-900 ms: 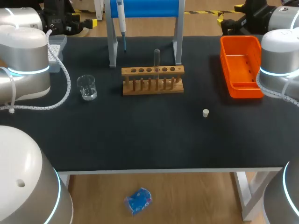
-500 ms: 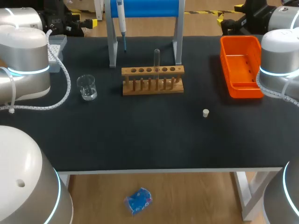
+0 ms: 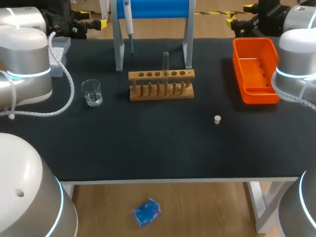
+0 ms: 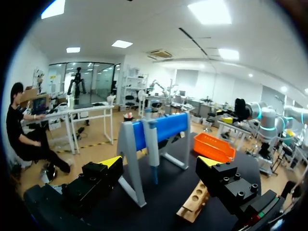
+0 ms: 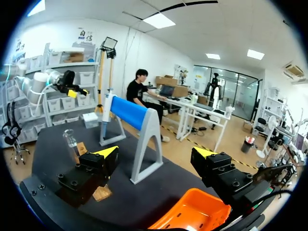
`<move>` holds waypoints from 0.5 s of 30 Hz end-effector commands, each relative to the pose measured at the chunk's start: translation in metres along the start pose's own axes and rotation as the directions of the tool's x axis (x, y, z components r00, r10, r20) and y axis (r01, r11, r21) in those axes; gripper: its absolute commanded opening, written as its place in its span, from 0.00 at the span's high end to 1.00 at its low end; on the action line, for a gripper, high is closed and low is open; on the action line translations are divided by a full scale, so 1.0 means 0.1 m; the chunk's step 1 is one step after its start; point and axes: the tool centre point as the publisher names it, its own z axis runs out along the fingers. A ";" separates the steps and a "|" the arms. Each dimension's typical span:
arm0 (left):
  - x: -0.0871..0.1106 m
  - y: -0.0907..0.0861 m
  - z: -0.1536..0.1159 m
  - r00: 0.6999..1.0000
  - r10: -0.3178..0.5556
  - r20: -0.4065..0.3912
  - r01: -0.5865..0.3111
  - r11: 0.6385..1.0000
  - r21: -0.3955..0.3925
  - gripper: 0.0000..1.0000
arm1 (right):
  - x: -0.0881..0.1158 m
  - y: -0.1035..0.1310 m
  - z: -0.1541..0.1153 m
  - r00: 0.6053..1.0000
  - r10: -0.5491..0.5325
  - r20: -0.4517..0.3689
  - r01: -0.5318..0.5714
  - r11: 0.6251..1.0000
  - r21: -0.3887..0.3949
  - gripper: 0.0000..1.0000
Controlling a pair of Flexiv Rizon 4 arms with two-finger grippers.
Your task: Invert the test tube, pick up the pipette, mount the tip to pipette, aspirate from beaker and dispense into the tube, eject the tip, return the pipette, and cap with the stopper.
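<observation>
Task looks unstarted, every step left. Test tube (image 3: 165, 64) stands in wooden rack (image 3: 161, 85) mid-bench (image 3: 148, 148). Pipette (image 3: 128, 22) hangs on blue stand (image 3: 154, 9) behind. Beaker (image 3: 92, 92) left of rack; stopper (image 3: 217, 119) loose, right. Left gripper (image 4: 161, 163) and right gripper (image 5: 156, 153) wide open, empty.

You are at a lab bench: black table (image 3: 148, 143), wooden rack (image 3: 161, 85) with one upright test tube (image 3: 166, 61), glass beaker (image 3: 92, 92) nearby, pipette (image 3: 128, 19) hanging on a blue-barred stand (image 3: 153, 7).
</observation>
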 end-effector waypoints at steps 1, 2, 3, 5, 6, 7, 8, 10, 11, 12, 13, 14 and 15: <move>-0.05 0.06 -0.04 0.996 0.044 -0.084 -0.042 0.999 0.016 0.00 | -0.02 -0.01 -0.15 0.997 -0.003 -0.082 -0.002 0.999 -0.051 0.00; -0.04 0.07 -0.04 0.994 0.055 -0.098 -0.054 0.998 0.015 0.00 | 0.00 0.00 -0.17 0.995 0.002 -0.098 -0.007 0.998 -0.058 0.00; -0.02 0.06 -0.05 0.992 0.068 -0.110 -0.067 0.998 0.015 0.00 | 0.01 0.01 -0.19 0.993 0.005 -0.120 -0.013 0.998 -0.066 0.00; -0.01 0.06 -0.06 0.988 0.087 -0.130 -0.086 0.996 0.014 0.00 | 0.05 0.03 -0.23 0.987 -0.004 -0.163 -0.009 0.997 -0.080 0.00; 0.00 0.06 -0.07 0.986 0.095 -0.140 -0.094 0.995 0.013 0.00 | 0.08 0.04 -0.25 0.983 -0.010 -0.182 -0.007 0.996 -0.090 0.00; 0.01 0.07 -0.09 0.983 0.105 -0.151 -0.105 0.994 0.012 0.00 | 0.10 0.06 -0.27 0.979 -0.014 -0.204 -0.007 0.995 -0.101 0.00; 0.02 0.07 -0.10 0.980 0.112 -0.164 -0.112 0.994 0.008 0.00 | 0.13 0.09 -0.30 0.969 -0.017 -0.248 -0.013 0.993 -0.117 0.00; 0.06 0.07 -0.13 0.974 0.106 -0.199 -0.111 0.994 -0.015 0.00 | 0.18 0.16 -0.38 0.932 -0.014 -0.362 -0.033 0.992 -0.122 0.00; 0.06 0.07 -0.13 0.974 0.106 -0.199 -0.111 0.994 -0.015 0.00 | 0.18 0.16 -0.38 0.932 -0.014 -0.362 -0.033 0.992 -0.122 0.00; 0.06 0.07 -0.13 0.974 0.106 -0.199 -0.111 0.994 -0.015 0.00 | 0.18 0.16 -0.38 0.932 -0.014 -0.362 -0.033 0.992 -0.122 0.00; 0.06 0.07 -0.13 0.974 0.106 -0.199 -0.111 0.994 -0.015 0.00 | 0.18 0.16 -0.38 0.932 -0.014 -0.362 -0.033 0.992 -0.122 0.00; 0.06 0.07 -0.13 0.974 0.106 -0.199 -0.111 0.994 -0.015 0.00 | 0.18 0.16 -0.38 0.932 -0.014 -0.362 -0.033 0.992 -0.122 0.00; 0.06 0.07 -0.13 0.974 0.106 -0.199 -0.111 0.994 -0.015 0.00 | 0.18 0.16 -0.38 0.932 -0.014 -0.362 -0.033 0.992 -0.122 0.00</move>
